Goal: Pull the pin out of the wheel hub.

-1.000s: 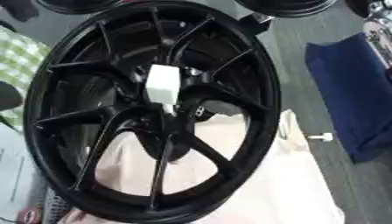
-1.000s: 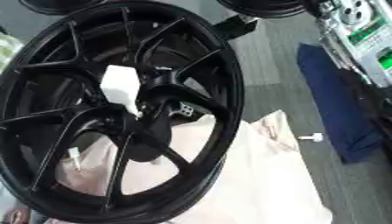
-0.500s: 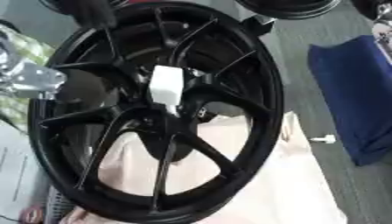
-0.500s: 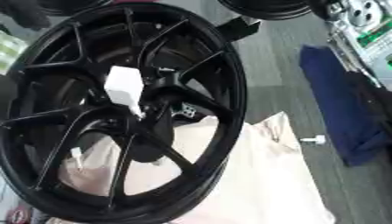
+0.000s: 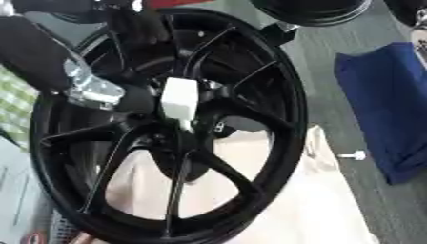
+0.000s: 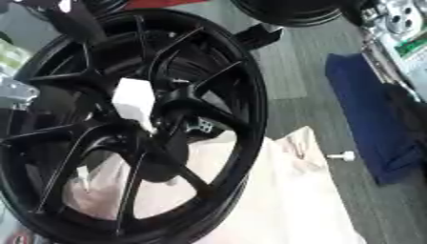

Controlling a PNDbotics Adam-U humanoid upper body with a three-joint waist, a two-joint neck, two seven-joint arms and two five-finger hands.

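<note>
- Centrally, the white pin (image 5: 179, 97) stands out of the hub of the black wheel (image 5: 283, 102); it looks rigid and light, best gripped round its blocky exposed head.
- Left hand (image 5: 125, 95) reaches in from the upper left beside it; I cannot tell how its fingers are set.
- Right hand is partly in sight at the upper right edge.
- Pale cloth (image 6: 283, 190) lies beneath; a small white bolt (image 6: 341, 155) and blue cloth (image 5: 388, 105) sit apart.
</note>
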